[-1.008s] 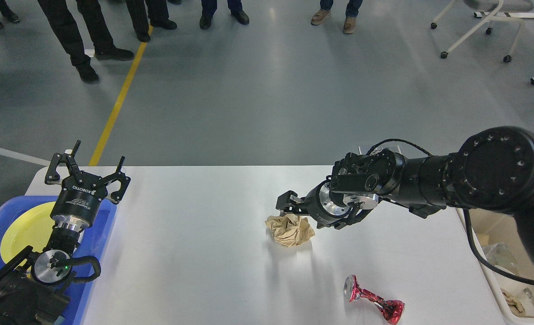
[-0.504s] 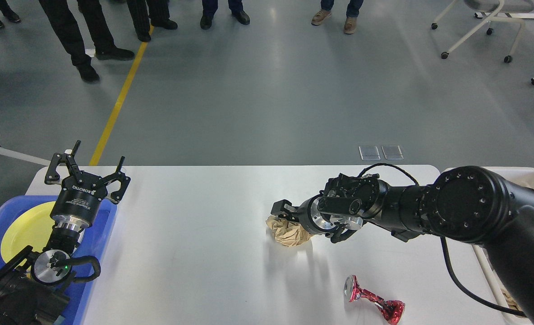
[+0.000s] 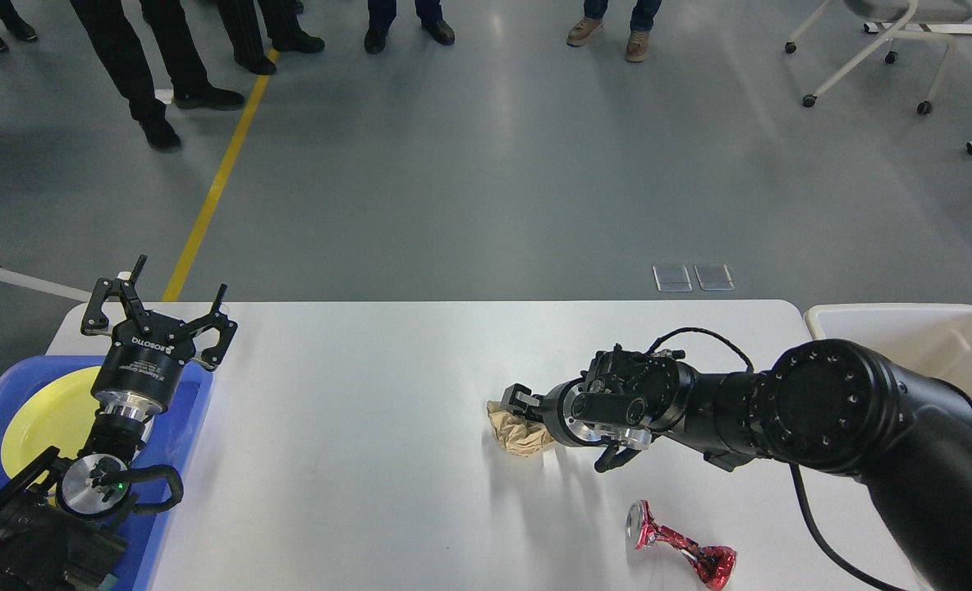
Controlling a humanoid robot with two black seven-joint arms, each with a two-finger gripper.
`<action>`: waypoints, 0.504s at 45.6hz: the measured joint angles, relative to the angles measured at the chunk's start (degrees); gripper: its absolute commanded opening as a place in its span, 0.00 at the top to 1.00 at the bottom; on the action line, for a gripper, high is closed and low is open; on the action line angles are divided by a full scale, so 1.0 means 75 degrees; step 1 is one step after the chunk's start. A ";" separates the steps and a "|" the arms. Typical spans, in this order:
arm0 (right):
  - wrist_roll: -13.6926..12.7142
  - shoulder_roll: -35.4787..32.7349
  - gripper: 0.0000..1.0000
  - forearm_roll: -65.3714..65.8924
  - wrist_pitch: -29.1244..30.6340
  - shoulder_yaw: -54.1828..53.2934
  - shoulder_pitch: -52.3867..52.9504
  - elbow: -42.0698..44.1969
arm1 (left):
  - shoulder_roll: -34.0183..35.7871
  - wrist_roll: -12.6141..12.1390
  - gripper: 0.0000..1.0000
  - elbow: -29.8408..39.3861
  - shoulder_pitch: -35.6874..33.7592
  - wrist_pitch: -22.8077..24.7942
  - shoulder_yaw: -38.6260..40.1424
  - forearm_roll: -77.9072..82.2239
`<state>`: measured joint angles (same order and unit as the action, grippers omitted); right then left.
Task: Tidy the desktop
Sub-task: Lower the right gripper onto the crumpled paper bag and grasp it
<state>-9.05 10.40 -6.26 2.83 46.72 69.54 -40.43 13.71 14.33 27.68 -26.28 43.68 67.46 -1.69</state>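
Observation:
The desktop (image 3: pixel 355 427) is a white tabletop with rounded corners. A crumpled ball of brown paper (image 3: pixel 517 433) lies near its middle. My right gripper (image 3: pixel 527 408) is pressed down onto the paper from the right. One finger shows over the paper's top, the other is hidden behind the wrist, so its state is unclear. A crushed red can (image 3: pixel 683 548) lies near the front edge, apart from the arm. My left gripper (image 3: pixel 162 302) stands open and empty over the far end of the blue tray (image 3: pixel 186 427).
A yellow plate (image 3: pixel 38 419) sits in the blue tray at the left. A beige bin (image 3: pixel 905 324) stands off the table's right end. People's legs and a wheeled chair (image 3: pixel 872 49) are on the floor beyond the table.
My right arm has dropped lower, bringing its gripper down onto the brown paper, which now looks squeezed and partly covered. The beige bin's far end has come into view. The left arm has not moved.

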 measured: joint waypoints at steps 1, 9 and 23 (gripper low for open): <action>0.0000 -0.0001 0.74 -0.0011 -0.0001 -0.0014 -0.0001 -0.0011 | 0.0000 0.0000 0.04 0.0000 0.0000 0.0000 0.0000 0.0000; 0.0000 -0.0008 0.92 -0.0033 0.0004 -0.0057 0.0004 -0.0046 | 0.0000 0.0000 0.04 0.0000 0.0000 0.0000 0.0000 -0.0005; -0.0020 -0.0092 1.00 -0.0065 0.0073 -0.0056 0.0044 -0.0228 | 0.0000 0.0000 0.04 0.0000 0.0000 0.0000 -0.0004 -0.0005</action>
<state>-9.20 9.71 -6.74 3.38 46.30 69.87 -42.14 13.71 14.33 27.68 -26.28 43.68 67.43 -1.73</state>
